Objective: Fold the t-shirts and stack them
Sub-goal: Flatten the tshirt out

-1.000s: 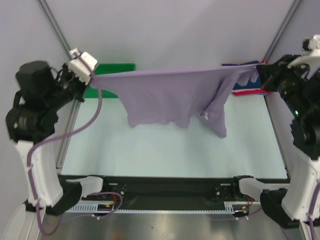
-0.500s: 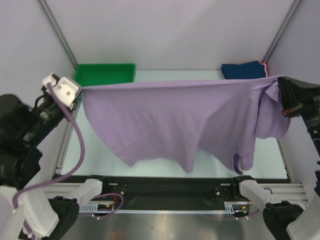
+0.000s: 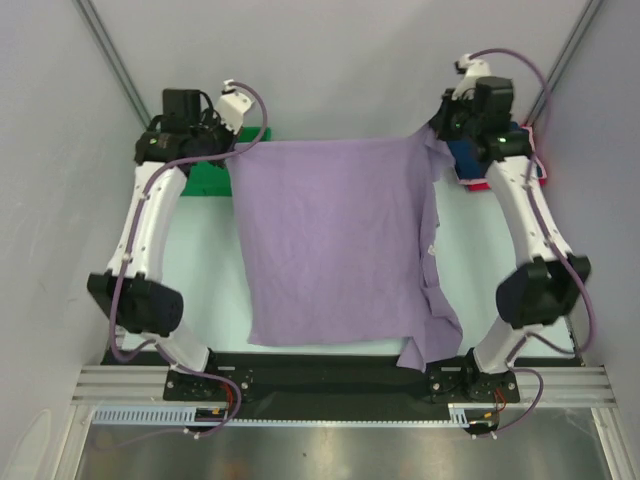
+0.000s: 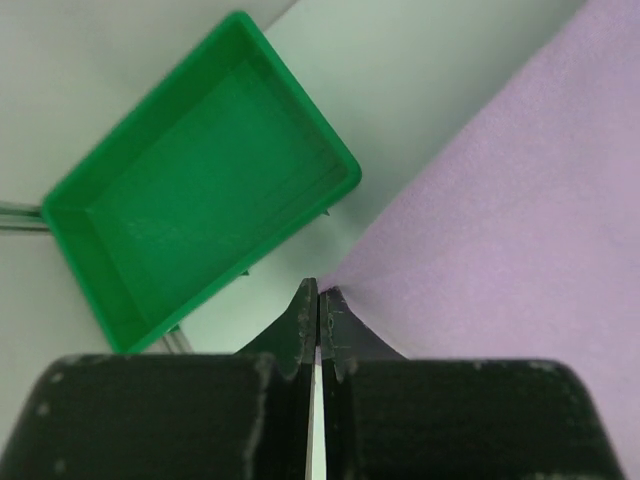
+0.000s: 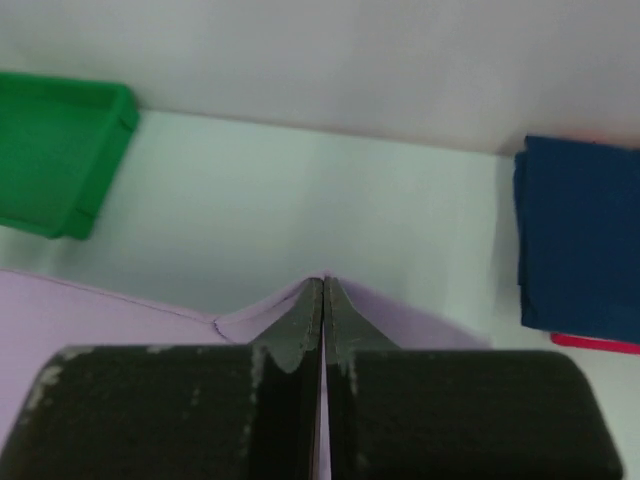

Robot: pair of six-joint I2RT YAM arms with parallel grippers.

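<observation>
The lavender t-shirt is held up over the table by its far corners, sloping down to the near edge, its right sleeve bunched at the near right. My left gripper is shut on its far left corner; in the left wrist view the gripper pinches the lavender cloth. My right gripper is shut on the far right corner; in the right wrist view the gripper pinches the lavender cloth. The folded navy t-shirt lies at the far right on the pink-red t-shirt.
A green plastic tray stands at the far left corner, just beyond my left gripper; it also shows in the right wrist view. The pale table ends at walls on the left, right and back.
Both arms have come down and moved closer together, lowering the lavender t-shirt over the table. Earlier it hung stretched higher in the air.
</observation>
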